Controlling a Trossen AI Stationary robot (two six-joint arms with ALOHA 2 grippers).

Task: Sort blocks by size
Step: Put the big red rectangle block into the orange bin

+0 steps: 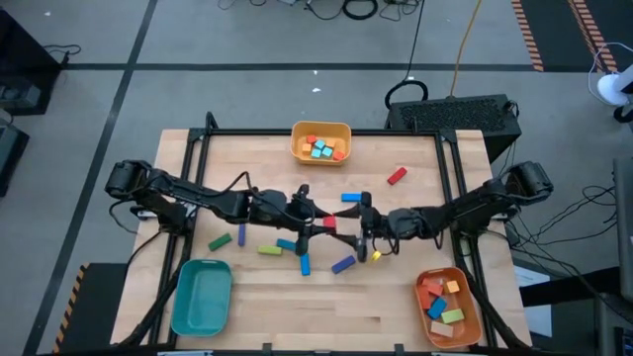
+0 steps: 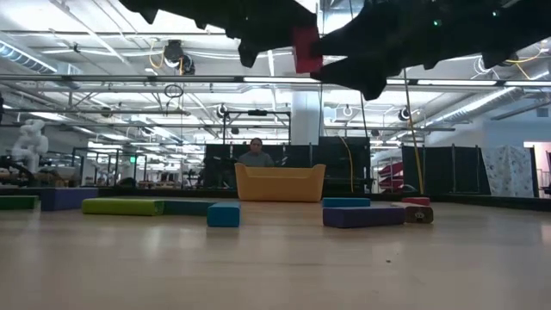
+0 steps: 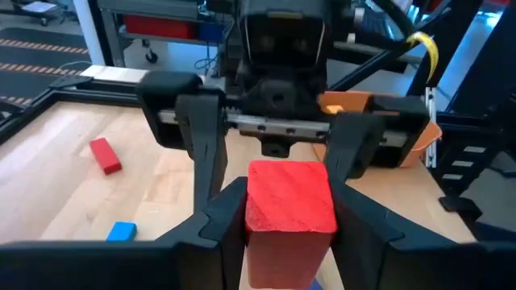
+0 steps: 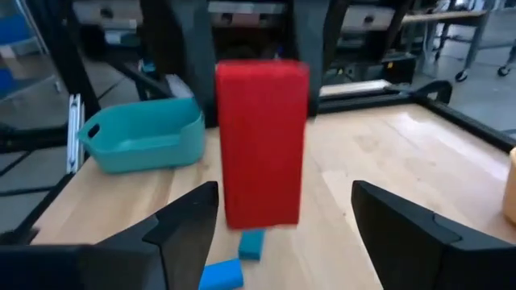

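I've got the red block (image 3: pixel 290 201) pinched in the left hand (image 1: pixel 315 223), lifted mid-tabletop (image 1: pixel 297 307), w/ the right hand (image 1: pixel 364 229) spread wide just beside it, fingers (image 4: pixel 189 221) either side, not touching. Looks like a handover, prob. bc the orange tray (image 1: pixel 447 307) near right is on the right arm's side. Other blocks lie loose below; the teal tray (image 1: pixel 202 295) near left is bare.

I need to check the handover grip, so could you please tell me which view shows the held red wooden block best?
The left wrist view: the red wooden block sits clamped between the left tool. The right wrist view shows its long face, the low view only a red patch overhead, and the high view a speck between the arms.
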